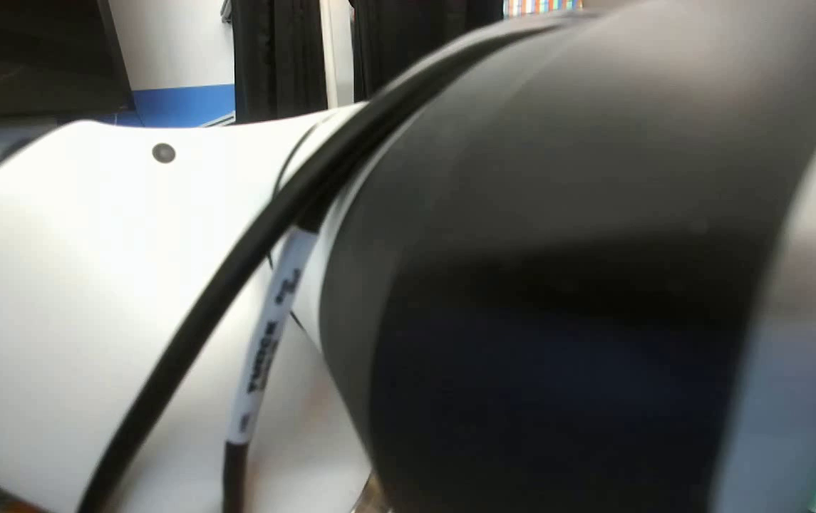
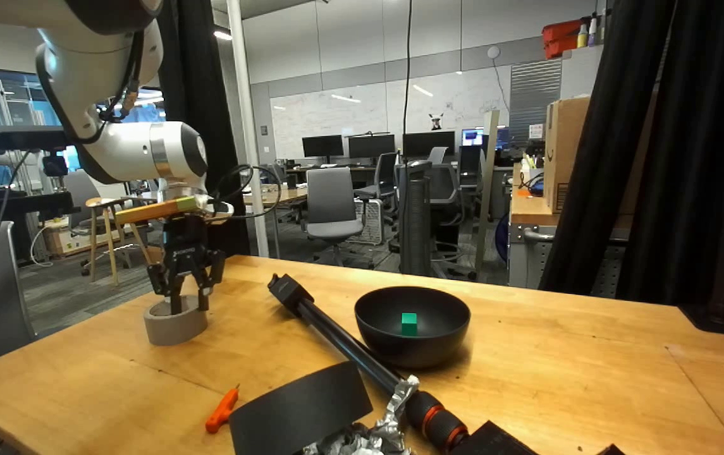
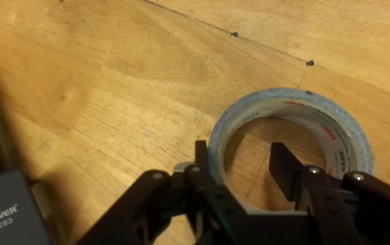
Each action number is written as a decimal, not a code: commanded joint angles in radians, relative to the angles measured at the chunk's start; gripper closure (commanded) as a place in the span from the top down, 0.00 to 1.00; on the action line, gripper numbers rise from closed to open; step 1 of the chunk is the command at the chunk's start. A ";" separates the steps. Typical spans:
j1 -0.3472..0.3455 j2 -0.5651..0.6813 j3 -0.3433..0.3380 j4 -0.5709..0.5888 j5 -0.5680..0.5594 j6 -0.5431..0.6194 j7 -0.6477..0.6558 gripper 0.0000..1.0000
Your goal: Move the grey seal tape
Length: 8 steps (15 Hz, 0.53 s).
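In an exterior view the Panda arm [image 2: 86,82] bends in high over the roll of grey seal tape [image 2: 175,330], its last white link [image 2: 134,151] nearly level and the Robotiq gripper [image 2: 190,304] hanging down from it at a tilt. The roll lies flat on the wooden table [image 2: 558,379], near its edge, with one fingertip [image 2: 176,304] inside the ring and the other at the rim. To the right of the roll runs a black pole [image 2: 348,341], and past that stands a black bowl [image 2: 412,355] with a green cube [image 2: 409,324] in it. Nearer the camera than the roll are an orange-handled tool [image 2: 222,411], a curved black strip [image 2: 301,407] and crumpled foil [image 2: 394,414]

In the wrist view the claw is partly spread across the roll's wall: one finger stands outside, touching or just beside it, I cannot tell which, and the other hangs inside the hollow with a gap between it and the wall. The roll's pale core bears the print 2929. Well to the left of the roll is a black block [image 3: 0,204] lettered NEEWER TL283

In an exterior view the arm's white shell [image 1: 94,285] and dark joint cover [image 1: 557,285] crowd close to the lens, a black cable [image 1: 201,328] and a white label [image 1: 265,342] slanting across the shell
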<state>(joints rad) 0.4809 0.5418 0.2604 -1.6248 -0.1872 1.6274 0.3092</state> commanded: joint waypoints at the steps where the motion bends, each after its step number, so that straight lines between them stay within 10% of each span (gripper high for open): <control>1: 0.013 0.022 -0.009 0.059 0.003 -0.044 -0.030 0.22; 4: 0.007 0.012 -0.011 0.052 0.006 -0.038 -0.041 0.01; 8: -0.007 -0.016 -0.016 0.028 0.012 -0.021 -0.046 0.03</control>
<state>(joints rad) 0.4800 0.5449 0.2540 -1.6037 -0.1860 1.6176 0.2827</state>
